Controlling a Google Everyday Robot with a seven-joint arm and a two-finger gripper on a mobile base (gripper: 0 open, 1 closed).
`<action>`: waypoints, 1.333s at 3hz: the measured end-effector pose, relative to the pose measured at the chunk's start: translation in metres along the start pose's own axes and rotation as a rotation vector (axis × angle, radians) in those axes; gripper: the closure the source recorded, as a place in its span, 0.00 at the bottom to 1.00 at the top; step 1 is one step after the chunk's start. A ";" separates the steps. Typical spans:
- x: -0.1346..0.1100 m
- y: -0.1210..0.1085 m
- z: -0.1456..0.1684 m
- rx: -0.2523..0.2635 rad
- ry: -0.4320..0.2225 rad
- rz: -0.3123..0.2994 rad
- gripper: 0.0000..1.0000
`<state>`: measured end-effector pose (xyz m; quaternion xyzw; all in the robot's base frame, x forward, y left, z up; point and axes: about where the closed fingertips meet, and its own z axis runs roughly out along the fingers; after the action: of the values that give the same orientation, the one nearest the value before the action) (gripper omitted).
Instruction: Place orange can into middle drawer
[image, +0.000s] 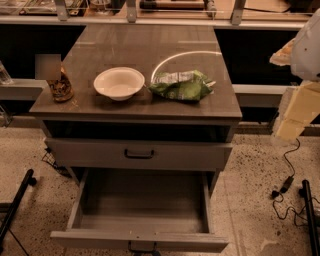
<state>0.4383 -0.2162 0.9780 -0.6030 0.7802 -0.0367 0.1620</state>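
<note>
Orange can stands upright at the far left edge of the surface, well apart from your gripper out right, spread or shut I cannot tell, middle drawer open below

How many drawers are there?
2: a closed drawer above, and the middle drawer pulled open below it. Lower ones may be hidden. The gripper hangs at the right edge.
</note>
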 end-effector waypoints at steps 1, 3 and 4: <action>0.000 0.000 0.000 0.000 0.000 0.000 0.00; -0.104 -0.032 0.018 0.040 -0.120 -0.125 0.00; -0.174 -0.045 0.032 0.032 -0.233 -0.167 0.00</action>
<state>0.5276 -0.0580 0.9954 -0.6632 0.7027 0.0076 0.2574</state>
